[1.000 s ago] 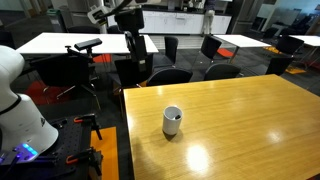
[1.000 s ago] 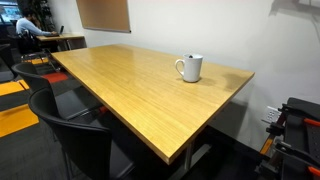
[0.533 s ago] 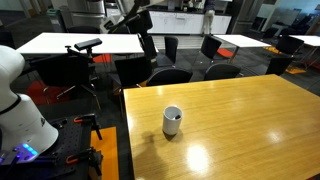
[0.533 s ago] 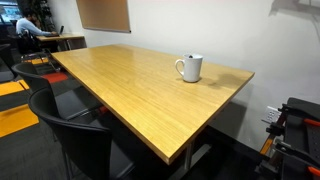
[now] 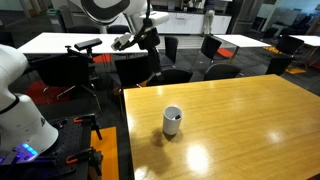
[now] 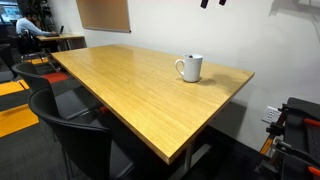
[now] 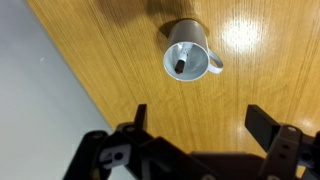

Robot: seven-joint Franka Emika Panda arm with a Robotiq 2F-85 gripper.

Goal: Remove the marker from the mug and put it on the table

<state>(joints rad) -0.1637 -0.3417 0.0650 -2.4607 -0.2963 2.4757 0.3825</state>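
Above table [image 7: 120,60], gripper [image 7: 200,118] wide, seemingly empty.

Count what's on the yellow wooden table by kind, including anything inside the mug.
Mug: 1
Marker: 1, inside the mug
Total on the table: 2

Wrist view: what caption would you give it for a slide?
Looking down past the open gripper at the mug, marker inside it, standing on the wooden table.
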